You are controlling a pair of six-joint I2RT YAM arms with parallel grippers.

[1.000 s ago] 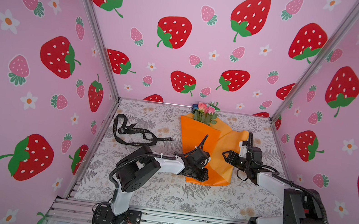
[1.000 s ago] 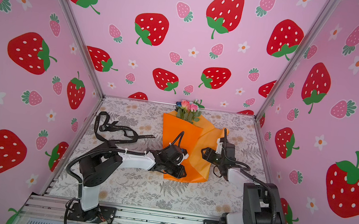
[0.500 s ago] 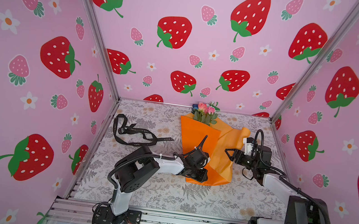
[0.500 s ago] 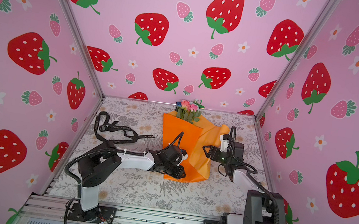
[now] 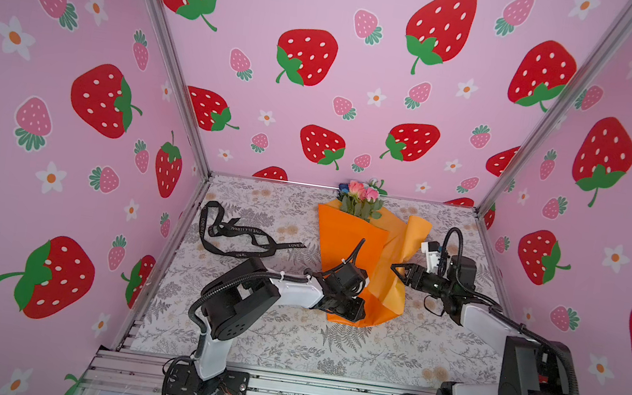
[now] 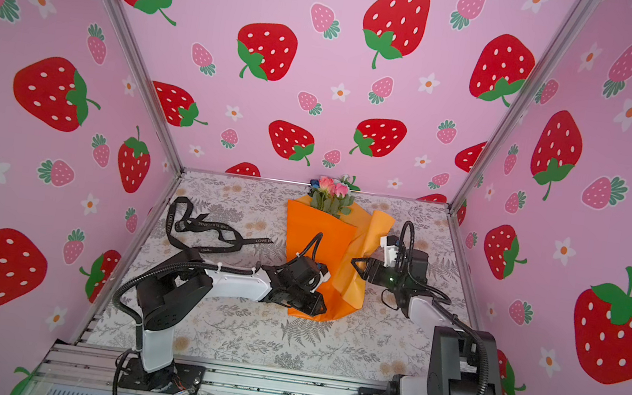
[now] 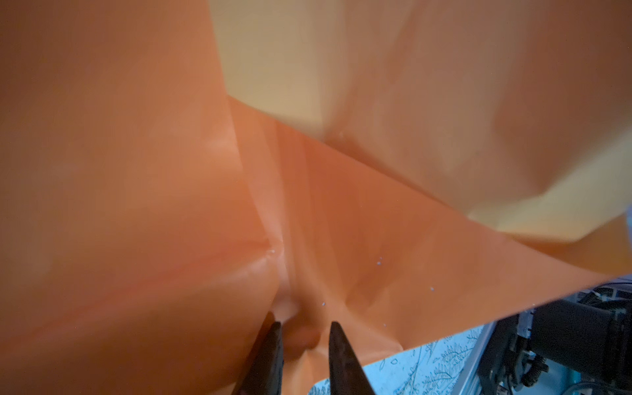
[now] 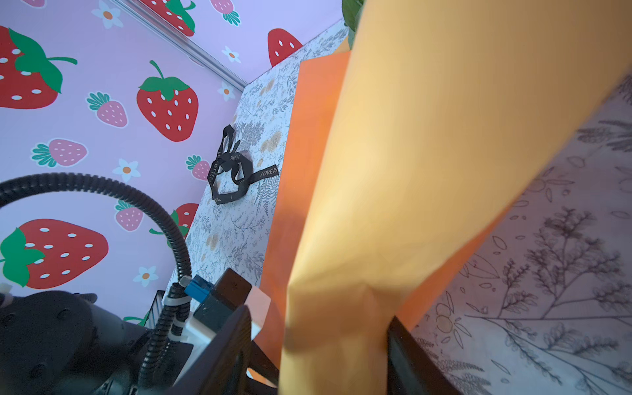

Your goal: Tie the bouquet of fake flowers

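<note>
Two pincers: both work at the wrap; neither is near the ribbon.
Left pincer [image 7: 302,330]: narrow, nipping a bunched fold of the orange paper [image 5: 346,236] at the wrap's lower end. I judge the stems run through that pinch, but the paper hides them.
Right pincer [image 5: 398,271]: about half-wide, straddling the paler raised flap [image 8: 427,154] of the same paper. One finger sits against the flap and I see a gap at the other, so I count it as not clamped.
Bouquet of fake flowers [image 5: 362,199]: lying on the table [image 5: 285,345] inside the paper. The blooms poke out at the end farthest from the left pincer's tips, well apart from both pincers.
Black ribbon [image 5: 233,235]: a loose tangle flat on the table, well apart from the left pincer, on the side away from the right one. It is around nothing.
Done so far: flowers laid in the paper, one side folded across them, the base pinned by my left pincer.
Remaining: bring the standing flap across, keep the wrap closed, fetch the ribbon, pass it around the narrow part and knot it.
Progress: early, by my judgement. The wrap is only half closed and the tying itself is not begun.
</note>
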